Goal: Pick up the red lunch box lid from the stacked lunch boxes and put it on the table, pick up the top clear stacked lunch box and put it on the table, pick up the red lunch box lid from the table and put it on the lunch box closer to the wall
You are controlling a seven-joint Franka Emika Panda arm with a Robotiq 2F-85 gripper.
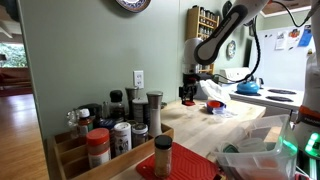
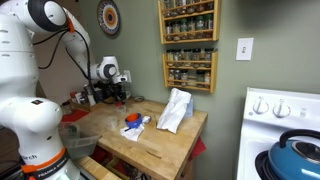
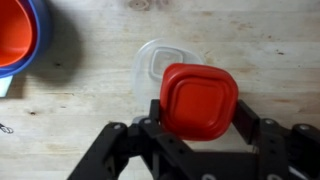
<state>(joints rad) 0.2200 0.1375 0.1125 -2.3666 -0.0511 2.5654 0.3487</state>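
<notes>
In the wrist view my gripper [image 3: 200, 118] is shut on the red lunch box lid [image 3: 198, 98], a flat square lid held by its edges between the two black fingers. It hangs just above a clear lunch box [image 3: 150, 65] that stands on the light wooden table [image 3: 260, 40] and is partly covered by the lid. I cannot see a second clear lunch box. In both exterior views the gripper [image 1: 188, 88] [image 2: 116, 92] is low over the table near the wall.
A deeper red bowl in a blue dish [image 3: 18, 35] sits at the upper left of the wrist view and also shows in an exterior view [image 2: 132, 122]. A white cloth [image 2: 175, 108] lies on the table. Spice jars [image 1: 120, 125] stand in the foreground, and a blue kettle [image 2: 298, 155] sits on the stove.
</notes>
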